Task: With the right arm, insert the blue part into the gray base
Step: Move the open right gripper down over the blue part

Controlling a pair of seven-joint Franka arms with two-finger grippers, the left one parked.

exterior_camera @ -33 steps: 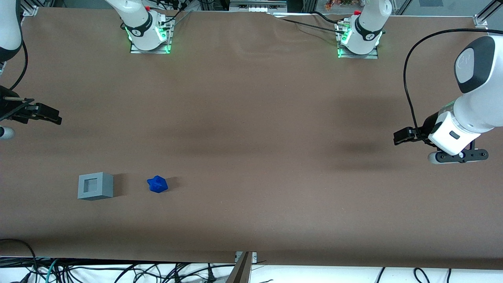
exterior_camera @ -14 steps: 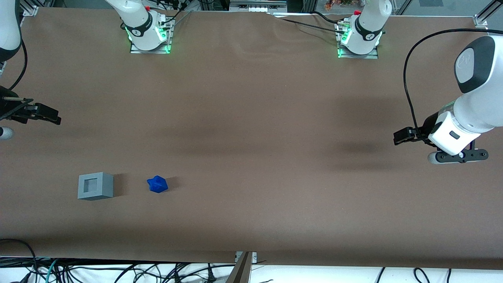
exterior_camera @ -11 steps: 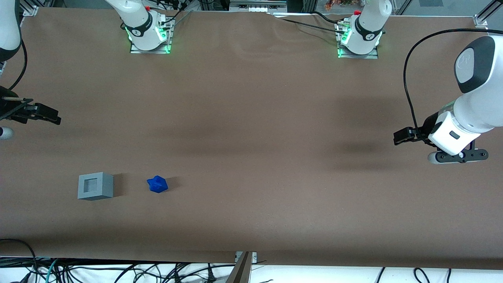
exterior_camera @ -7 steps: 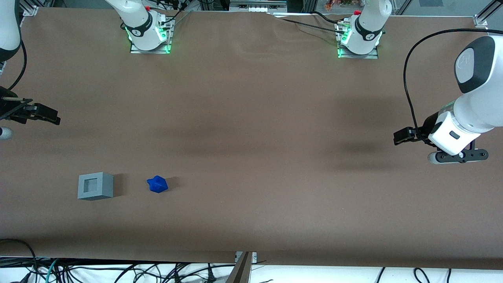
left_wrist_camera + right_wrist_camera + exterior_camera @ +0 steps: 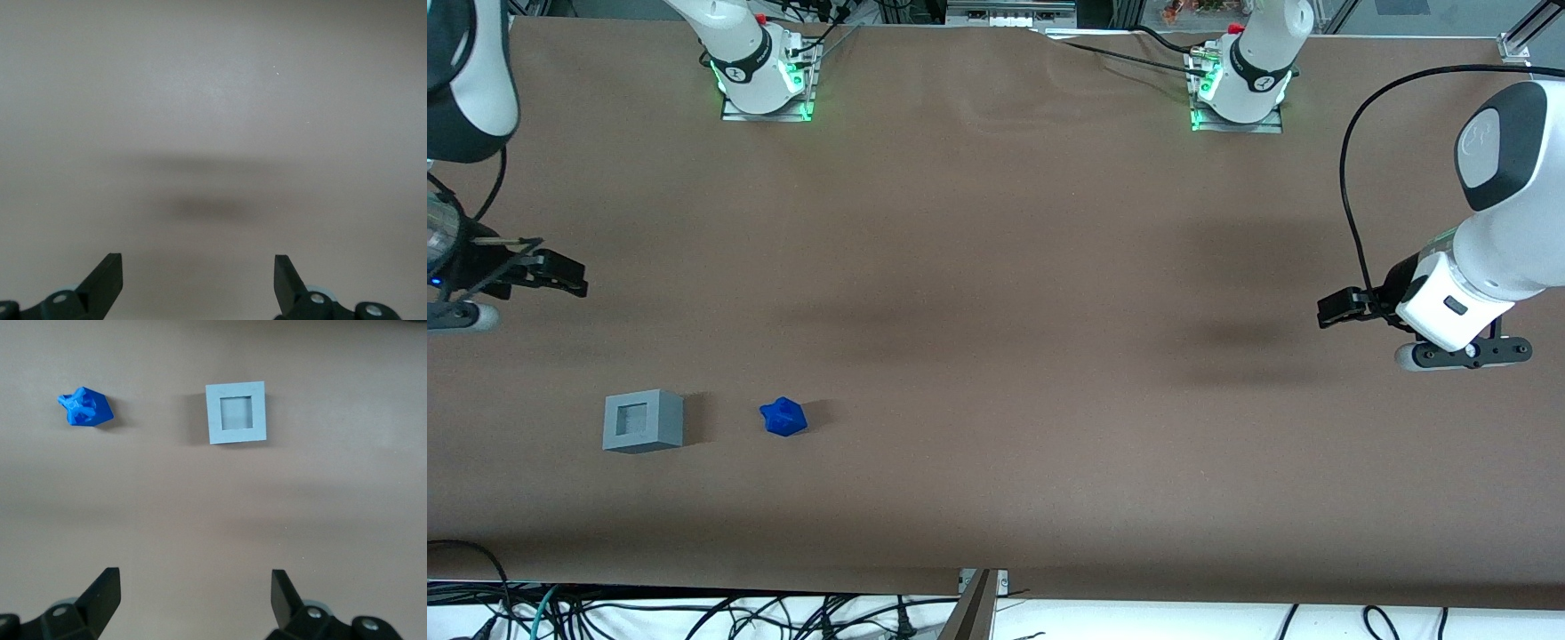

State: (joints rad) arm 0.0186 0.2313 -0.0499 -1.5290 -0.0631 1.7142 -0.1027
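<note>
My right arm [image 5: 467, 80] has moved a little at the frame's left edge over the last half second, and my claw [image 5: 569, 283] now reaches a little farther over the counter [image 5: 996, 267] than it did, sitting slightly lower in the front view too. The gray base and the blue part have not budged.

My claw hangs in the air at the left edge of the front view, empty, its two black fingers [image 5: 100, 593] spread wide apart, nothing between them. It is well apart from both parts, farther from the front camera than either.

The gray base [image 5: 643, 421] stands on the brown counter in the lower left of the front view, square recess facing up toward my wrist camera [image 5: 236, 413]. The blue part [image 5: 783, 416] lies on the counter near the base but not touching it, on the side toward the parked arm's end, bare counter between them. From my wrist, the blue part [image 5: 85, 408] shows its angular shape with a stub poking out; it rests loose on the counter, about level with the base.
</note>
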